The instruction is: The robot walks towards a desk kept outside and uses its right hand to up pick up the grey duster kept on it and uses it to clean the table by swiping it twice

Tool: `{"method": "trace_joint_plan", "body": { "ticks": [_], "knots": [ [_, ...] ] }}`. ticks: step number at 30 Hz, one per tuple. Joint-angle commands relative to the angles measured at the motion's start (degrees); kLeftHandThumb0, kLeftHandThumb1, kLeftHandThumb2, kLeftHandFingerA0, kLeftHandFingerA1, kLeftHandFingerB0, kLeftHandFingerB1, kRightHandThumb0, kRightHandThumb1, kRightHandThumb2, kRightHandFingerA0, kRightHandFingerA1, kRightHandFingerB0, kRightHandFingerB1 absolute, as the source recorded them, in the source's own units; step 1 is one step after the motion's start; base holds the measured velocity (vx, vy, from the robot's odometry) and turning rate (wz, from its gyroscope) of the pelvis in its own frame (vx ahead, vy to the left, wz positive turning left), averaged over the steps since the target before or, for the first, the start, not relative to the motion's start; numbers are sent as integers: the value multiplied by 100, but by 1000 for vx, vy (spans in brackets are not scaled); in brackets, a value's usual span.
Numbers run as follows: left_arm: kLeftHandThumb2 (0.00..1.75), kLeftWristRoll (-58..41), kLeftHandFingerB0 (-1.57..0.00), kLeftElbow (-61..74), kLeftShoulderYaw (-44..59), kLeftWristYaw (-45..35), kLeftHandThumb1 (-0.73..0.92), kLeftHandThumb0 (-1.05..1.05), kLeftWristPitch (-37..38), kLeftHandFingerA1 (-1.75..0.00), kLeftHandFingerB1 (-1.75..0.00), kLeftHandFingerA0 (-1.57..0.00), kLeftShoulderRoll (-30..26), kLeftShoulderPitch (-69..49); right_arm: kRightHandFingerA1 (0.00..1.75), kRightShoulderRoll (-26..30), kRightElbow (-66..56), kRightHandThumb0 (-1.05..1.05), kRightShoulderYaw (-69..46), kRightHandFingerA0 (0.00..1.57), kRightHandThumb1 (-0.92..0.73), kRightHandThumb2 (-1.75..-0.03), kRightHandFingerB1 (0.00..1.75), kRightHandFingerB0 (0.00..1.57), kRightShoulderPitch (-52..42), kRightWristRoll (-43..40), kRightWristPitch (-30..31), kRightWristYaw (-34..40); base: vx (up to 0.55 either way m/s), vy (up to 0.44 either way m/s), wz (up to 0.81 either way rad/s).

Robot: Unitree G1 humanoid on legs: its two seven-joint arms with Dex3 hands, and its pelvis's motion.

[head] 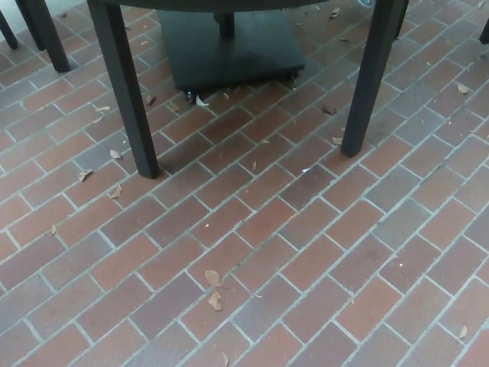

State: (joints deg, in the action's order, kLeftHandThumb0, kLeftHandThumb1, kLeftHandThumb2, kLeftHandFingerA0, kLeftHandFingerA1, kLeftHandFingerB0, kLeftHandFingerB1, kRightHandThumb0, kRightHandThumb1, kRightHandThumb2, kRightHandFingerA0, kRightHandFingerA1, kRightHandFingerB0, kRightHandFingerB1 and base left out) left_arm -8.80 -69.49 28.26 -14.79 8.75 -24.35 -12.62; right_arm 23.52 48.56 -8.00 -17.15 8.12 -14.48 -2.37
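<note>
Looking for either hand turns up nothing: no left hand, no right hand, no forearm anywhere in the head view, so whether fingers are spread or pressed together can't be told. Camera points down at brick paving (306,252), laid in diagonal rows, reddish and grey, dry leaves (214,289) scattered on it.

Landmark is the front-left leg (126,92) of the worktop: dark, square, slanting up to the top edge of frame. Well to its right stands the front-right leg (373,76), same make. Between the two and further back sits a dark flat base plate (229,46) with a short centre post (224,23) rising from it. Above the legs only a thin dark strip of the worktop's rim (229,4) shows. Off to the landmark's left, more dark legs (46,30) of other furniture at the top corner.

Grey duster: not visible. Worktop surface is out of frame, so its spot can't be given; by the task it should lie up there.

Step, as I judge it: the approach walk, close to the worktop but not at reach. No pick, no swipe done yet.

Next move likely needs closing the last bit of paving, stopping short of the legs, and getting the surface into view to find the duster before the right hand goes out.
</note>
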Motion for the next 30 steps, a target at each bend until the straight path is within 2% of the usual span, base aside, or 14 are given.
{"method": "trace_joint_plan", "body": {
  "ticks": [1,11,12,14,15,19,20,21,22,24,25,28,29,30],
  "knots": [
    [53,-277,-38,-150,169,-398,42,-43,651,-38,-33,-40,-151,55,12,146,136,-68,-114,0,-41,-80,13,0,45,-211,-756,-146,0,0,0],
    [54,-464,-37,-280,402,-516,43,-42,670,-38,-33,-40,-174,205,10,315,177,-74,-144,0,-44,-82,11,0,202,-191,-882,-217,0,0,0],
    [67,-464,-32,-293,406,-533,35,-50,669,-45,-42,-35,-205,222,11,346,148,-73,-135,0,-43,-83,13,0,209,-169,-876,-216,0,0,0],
    [66,-522,-33,-314,465,-598,34,-49,594,-44,-41,-36,-295,284,16,449,52,-68,-127,0,-42,-83,18,0,229,-121,-714,-181,0,0,0],
    [53,-549,-39,-313,491,-617,39,-44,569,-38,-33,-41,-325,300,14,490,44,-69,-124,0,-42,-82,16,0,236,-116,-667,-171,0,0,0],
    [53,-546,-38,-347,494,-634,39,-46,591,-38,-34,-41,-361,303,15,560,121,-70,-35,0,-43,-83,15,0,262,-22,-757,-109,47,4,18],
    [64,-556,-34,-371,495,-653,34,-47,596,-43,-41,-35,-349,313,16,546,32,-68,-39,0,-42,-82,16,0,215,-40,-738,-97,-172,-5,6],
    [64,-561,-34,-378,494,-658,34,-47,598,-43,-41,-35,-345,316,16,541,5,-68,-40,0,-42,-82,16,0,201,-51,-731,-94,0,0,0],
    [64,-574,-34,-388,492,-660,34,-46,584,-44,-41,-36,-340,334,13,531,8,-62,-50,0,-47,-67,17,0,201,-78,-694,-79,0,0,0],
    [67,-592,-33,-356,487,-694,34,-51,632,-45,-41,-37,-323,371,15,531,202,-60,-39,0,-48,-63,20,0,284,-61,-743,-12,0,0,0],
    [65,-604,-34,-335,480,-705,34,-47,639,-45,-41,-38,-318,409,17,529,286,-66,-27,0,-41,-82,19,0,328,-46,-776,26,64,58,-8],
    [65,-620,-34,-326,470,-702,34,-47,613,-45,-41,-38,-322,447,17,530,335,-66,-7,0,-41,-82,19,0,361,-46,-810,53,5,97,-8],
    [68,-608,-35,-295,451,-697,36,-50,663,-47,-42,-41,-314,482,15,485,317,-62,-16,0,-56,-59,20,0,390,-85,-793,43,83,187,-8],
    [68,-598,-35,-272,437,-693,36,-50,702,-47,-42,-41,-307,509,15,452,305,-62,-22,0,-56,-59,20,0,412,-115,-781,37,134,247,34]
  ]
}}
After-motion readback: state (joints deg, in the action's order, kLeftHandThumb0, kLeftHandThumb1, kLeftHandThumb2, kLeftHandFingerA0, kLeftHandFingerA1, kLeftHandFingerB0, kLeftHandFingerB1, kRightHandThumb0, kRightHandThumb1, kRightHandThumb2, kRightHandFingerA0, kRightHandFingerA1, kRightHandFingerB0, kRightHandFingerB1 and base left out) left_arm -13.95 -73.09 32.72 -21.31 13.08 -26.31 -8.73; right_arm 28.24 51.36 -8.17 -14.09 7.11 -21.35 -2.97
